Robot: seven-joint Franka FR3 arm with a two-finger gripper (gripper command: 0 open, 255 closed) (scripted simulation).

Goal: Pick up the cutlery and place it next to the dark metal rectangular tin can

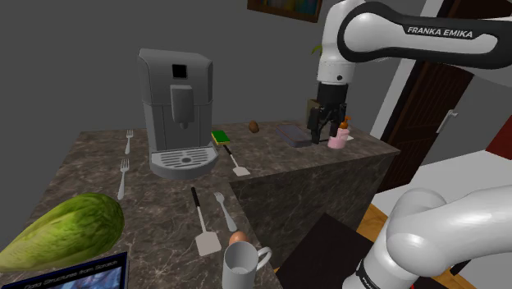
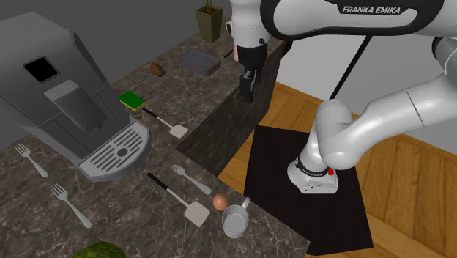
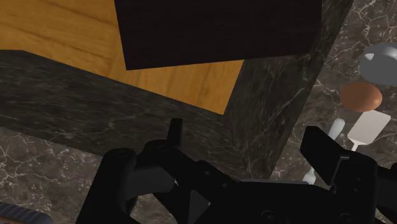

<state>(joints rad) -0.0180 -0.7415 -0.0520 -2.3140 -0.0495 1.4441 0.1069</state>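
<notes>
Pick not yet begun, we judge: gripper (image 1: 326,130) hangs wide open and empty, with the tin can (image 1: 294,134), well to the shoulder view's right of the coffee machine (image 1: 176,107). A fork (image 1: 123,179) and a second fork (image 1: 129,142) lie left of the machine, a third fork (image 1: 226,212) in front. Next: cross over, descend, pinch a thin flat handle. Dark marble counter (image 1: 98,156), wood floor (image 2: 410,190).

On the worktop (image 1: 98,197), in the shoulder view, the coffee machine (image 1: 175,107) stands toward the back. To its left lie 2 forks, the far fork (image 1: 129,141) behind the near fork (image 1: 123,178). A sponge (image 1: 221,136) lies just right of the machine, with a spatula (image 1: 236,162) before it. Farther right sits the tin (image 1: 294,134), and the pincer (image 1: 326,127) hangs just to its right. At the front a second spatula (image 1: 202,222) and a fork (image 1: 225,209) lie side by side, with an egg (image 1: 238,238) and a mug (image 1: 242,264) before them.
</notes>
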